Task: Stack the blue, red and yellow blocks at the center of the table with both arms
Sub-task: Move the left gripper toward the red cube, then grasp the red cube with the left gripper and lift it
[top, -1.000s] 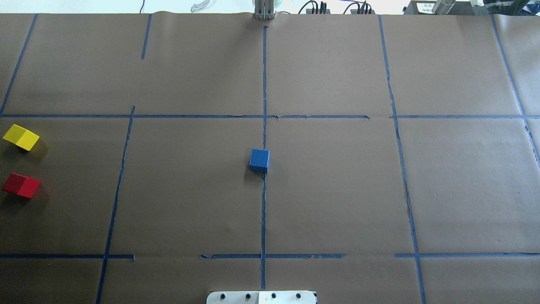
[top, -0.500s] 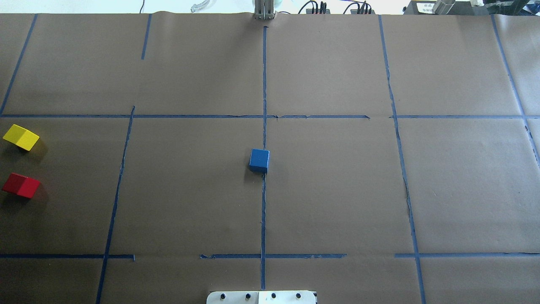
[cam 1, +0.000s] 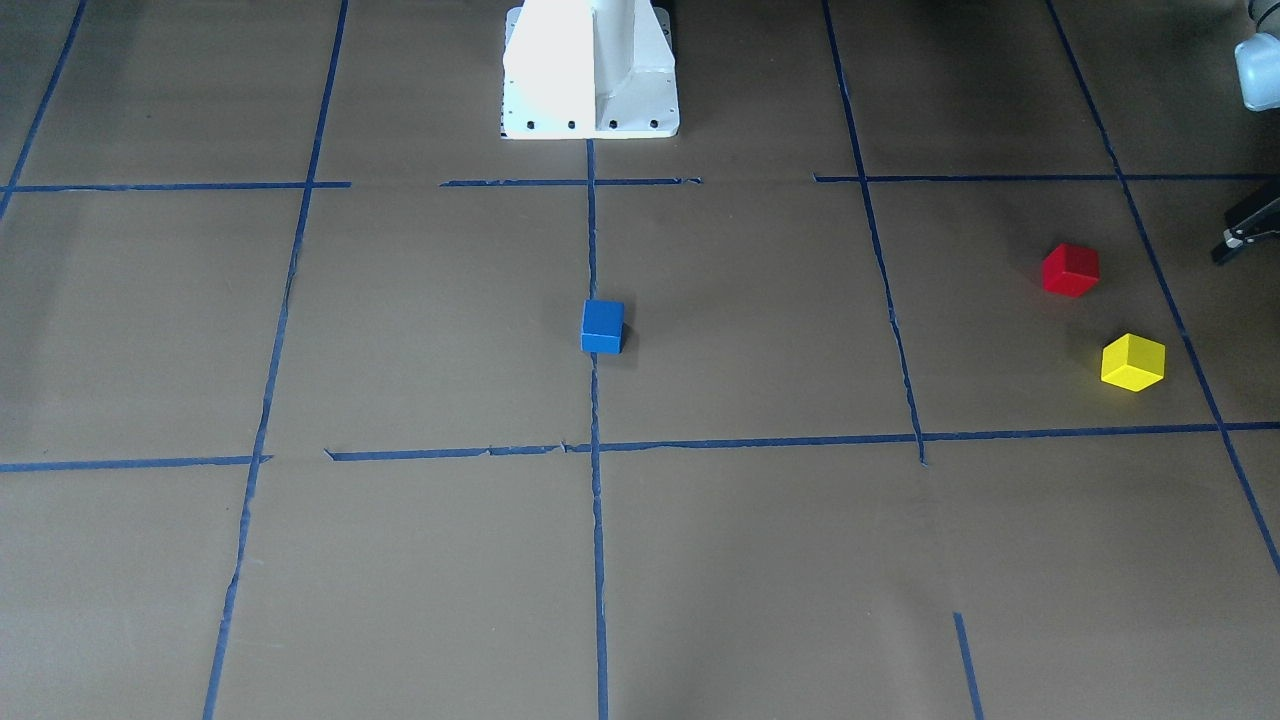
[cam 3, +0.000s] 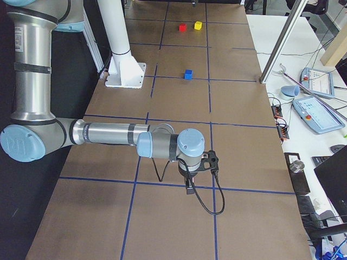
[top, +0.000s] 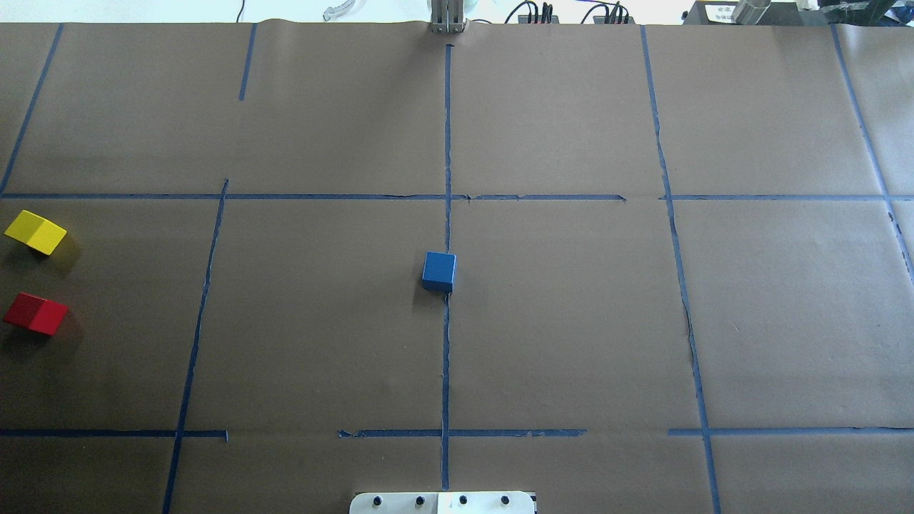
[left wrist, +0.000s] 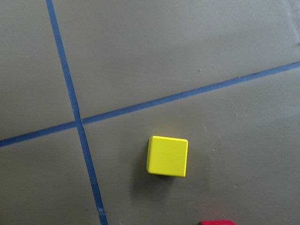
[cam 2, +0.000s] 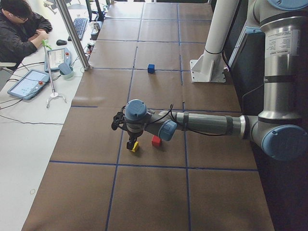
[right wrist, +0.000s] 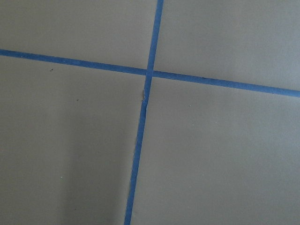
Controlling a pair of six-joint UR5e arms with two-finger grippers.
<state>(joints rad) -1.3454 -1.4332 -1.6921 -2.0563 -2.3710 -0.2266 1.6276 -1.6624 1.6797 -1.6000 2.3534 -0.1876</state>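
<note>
Brown paper table [top: 571,321], gridded with blue tape, fills every view. Left arm [cam 2: 207,124] stretches low across the middle of the left-side view. Right arm [cam 3: 108,133] does likewise in the right-side view, near a tape crossing with no block beneath it. Left gripper [cam 2: 131,142] hangs well above the yellow block [left wrist: 168,156]; right gripper [cam 3: 189,187] points down at bare paper. Left jaws: wide open. Right jaws: cannot tell, since only the right-side camera catches them and the right wrist view shows no fingers. Blue block [top: 438,270] sits alone at frame centre overhead, on the middle tape line, nothing on it. Red block [top: 36,313] and yellow lie at the far left edge overhead, near each other but apart, both looking askew to the grid. Judgement: step in hand is the left arm's first pick. Yellow sits below and slightly right of centre in the left wrist view, so centre over it, turn the wrist to meet two flat faces, descend straight, close low on the sides. If the order runs blue, red, yellow upward, red should go first; it just shows at that view's bottom edge.
</note>
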